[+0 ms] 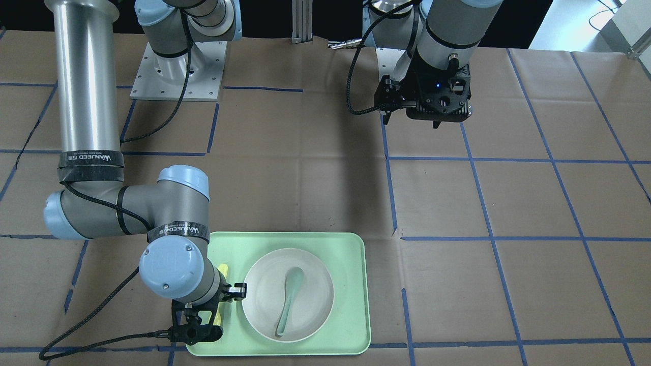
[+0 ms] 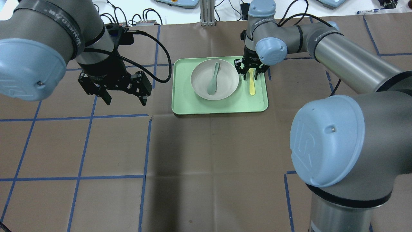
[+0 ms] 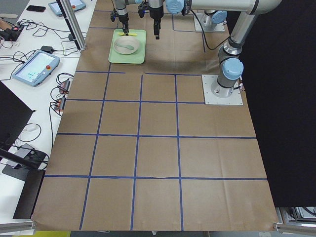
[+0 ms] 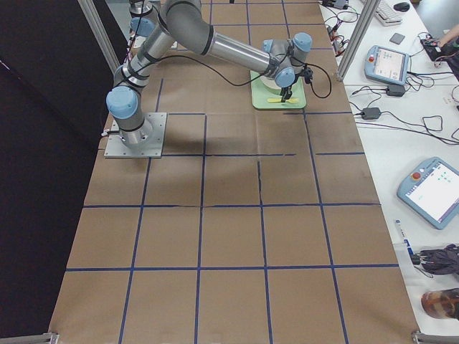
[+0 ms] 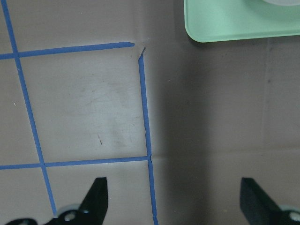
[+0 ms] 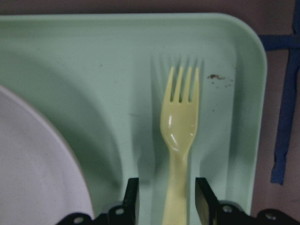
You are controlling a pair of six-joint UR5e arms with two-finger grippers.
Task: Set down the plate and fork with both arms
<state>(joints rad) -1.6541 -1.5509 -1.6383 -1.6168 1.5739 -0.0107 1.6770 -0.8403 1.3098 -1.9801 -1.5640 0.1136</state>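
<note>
Overhead exterior: right gripper (image 2: 250, 76) straddles the fork (image 2: 252, 87)
Left gripper (image 2: 126, 101) hangs spread wide over the table (image 2: 209, 161); plate (image 2: 227, 85) sits in green tray (image 2: 193, 108), holding a spoon (image 2: 213, 80); fork lies just beside it, handle between parted fingers, untouched.

Seen from overhead, the plate (image 2: 198, 87), with the spoon (image 2: 213, 80) laid in it, is set on the tray (image 2: 222, 106), the fork (image 2: 252, 87) at its 3 o'clock, the left gripper (image 2: 125, 101) at the tray's 9 o'clock.

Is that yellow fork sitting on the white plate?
No, the fork lies on the green tray beside the plate; only a spoon rests in the plate.
</note>
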